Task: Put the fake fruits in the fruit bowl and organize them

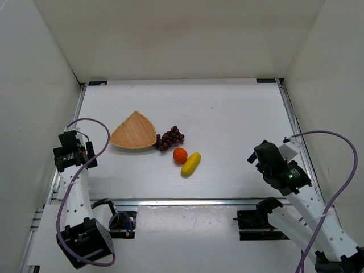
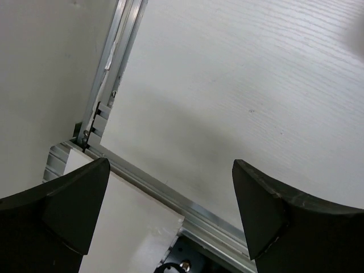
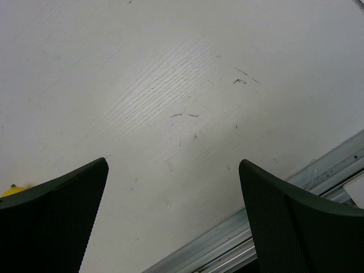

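The fruit bowl, a shallow tan wooden dish, lies empty on the white table, at about ten o'clock from the table's centre in the overhead view, its point aimed toward twelve o'clock. All three fake fruits sit outside it. The dark purple grape bunch rests at the bowl's three o'clock, close against the rim and possibly touching it, though the overhead view is too coarse to be sure. The orange stands at five o'clock from the grapes, a short gap between them. The yellow banana-like fruit lies just beside the orange at its four o'clock, its long axis running from seven to one o'clock.

Both arms hang back from the group. The left gripper hovers over the table's near-left corner, at eight o'clock from the bowl, its two dark fingers spread wide with nothing between them; below it the wrist camera shows bare tabletop and the aluminium rail along the edge. The right gripper hangs at four o'clock from the fruits, well apart from them, its fingers likewise spread and empty above scuffed white surface, with a sliver of yellow peeking out at nine o'clock in its wrist view. A purple cable loops over the left arm
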Controlling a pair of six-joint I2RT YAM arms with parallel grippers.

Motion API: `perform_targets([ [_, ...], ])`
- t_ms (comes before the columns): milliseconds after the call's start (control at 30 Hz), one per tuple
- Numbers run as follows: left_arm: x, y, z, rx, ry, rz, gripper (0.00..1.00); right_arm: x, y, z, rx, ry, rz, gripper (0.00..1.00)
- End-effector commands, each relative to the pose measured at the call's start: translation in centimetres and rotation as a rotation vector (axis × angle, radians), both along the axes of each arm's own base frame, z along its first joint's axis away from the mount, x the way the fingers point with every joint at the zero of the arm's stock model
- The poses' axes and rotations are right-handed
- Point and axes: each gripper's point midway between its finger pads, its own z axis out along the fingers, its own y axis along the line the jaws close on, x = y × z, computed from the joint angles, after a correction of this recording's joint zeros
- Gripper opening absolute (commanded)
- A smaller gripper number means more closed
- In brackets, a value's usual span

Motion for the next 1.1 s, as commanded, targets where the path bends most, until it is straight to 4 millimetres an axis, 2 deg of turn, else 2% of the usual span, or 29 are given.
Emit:
perform_targets([
  [0,0.9,-0.5,3.3,-0.003,-0.071,-0.058,1.0,1.1,0.1,0.1,-0.048,-0.007,0.033,1.0],
  [33,1.0,-0.9,3.7,-0.014,-0.068,-0.1,1.0,1.5,0.5,0.3,-0.043,-0.009,0.049,1.0],
  [67,1.8,-1.7,5.3,-0.02,-0.09,-0.192,1.0,1.8,0.9,0.2,-0.066,0.019,0.089,1.0],
  [133,2.1,-2.8,6.4,-0.043,-0.059,-0.298,1.0,2.2,2.3,0.5,-0.046,0.048,0.165,1.0],
  [167,3.4,-3.5,9.5,0.006,-0.092,-0.401,1.0,2.3,2.7,0.1,-0.066,0.092,0.206,1.0],
  [233,4.5,-4.3,12.2,0.05,-0.088,-0.494,1.0,2.6,3.7,-0.3,-0.064,0.124,0.265,1.0],
  [267,5.3,-5.1,12.3,0.069,-0.005,-0.554,1.0,3.2,4.3,-0.3,-0.059,0.127,0.29,1.0],
  [300,6.4,-5.3,15.3,0.134,-0.018,-0.594,1.0,3.4,5.1,-0.5,-0.049,0.137,0.341,1.0],
  [333,7.1,-5.7,15.8,0.159,0.027,-0.624,1.0,3.6,5.7,-0.6,-0.041,0.137,0.37,1.0],
  [367,8.6,-6.2,14.8,0.166,0.122,-0.66,1.0,4.4,6.5,-0.3,-0.023,0.11,0.397,1.0],
  [400,9.2,-7.8,15.8,0.234,0.18,-0.726,1.0,4.7,7.1,-0.4,-0.021,0.11,0.435,1.0],
  [433,10.0,-9.0,15.4,0.26,0.222,-0.768,1.0,5.0,7.7,-0.1,-0.007,0.093,0.459,1.0],
  [467,11.4,-10.5,14.1,0.282,0.29,-0.815,1.0,5.2,8.4,-0.2,0.018,0.09,0.482,1.0],
  [500,12.2,-13.9,13.6,0.301,0.293,-0.895,1.0,5.5,8.6,-0.4,0.018,0.092,0.482,1.0],
  [567,14.0,-18.3,12.2,0.272,0.291,-0.988,1.0,6.0,9.1,-0.4,0.033,0.095,0.478,1.0],
  [600,15.5,-21.1,9.5,0.23,0.343,-1.041,1.0,6.2,9.2,-0.1,0.034,0.092,0.479,1.0],
  [633,16.0,-25.5,9.1,0.147,0.301,-1.131,1.0,6.2,9.5,-0.4,0.046,0.105,0.48,1.0],
  [667,17.1,-28.0,8.2,0.11,0.28,-1.17,1.0,6.4,9.6,-0.5,0.044,0.113,0.48,1.0],
  [700,18.2,-30.4,5.3,0.075,0.322,-1.198,1.0,6.8,9.6,-0.2,0.045,0.106,0.465,1.0],
  [733,18.7,-33.7,5.2,0.019,0.28,-1.261,1.0,6.5,9.3,-0.4,0.053,0.119,0.435,1.0],
  [767,19.3,-35.5,4.4,-0.015,0.266,-1.281,1.0,6.7,9.0,-0.1,0.044,0.121,0.404,1.0],
  [800,20.1,-37.3,2.3,-0.042,0.277,-1.308,1.0,6.6,8.8,0.0,0.046,0.124,0.384,1.0],
  [833,20.0,-39.0,1.6,-0.092,0.27,-1.334,1.0,6.3,8.7,0.2,0.057,0.122,0.373,1.0],
  [900,20.6,-40.4,0.3,-0.119,0.272,-1.319,1.0,6.2,8.4,0.4,0.06,0.111,0.357,1.0],
  [933,21.0,-40.2,-1.4,-0.108,0.319,-1.295,1.0,6.1,8.1,0.4,0.051,0.105,0.349,1.0],
  [1067,21.0,-38.8,-4.0,-0.08,0.39,-1.236,0.97,5.8,7.5,0.4,0.021,0.104,0.348,1.0],
])
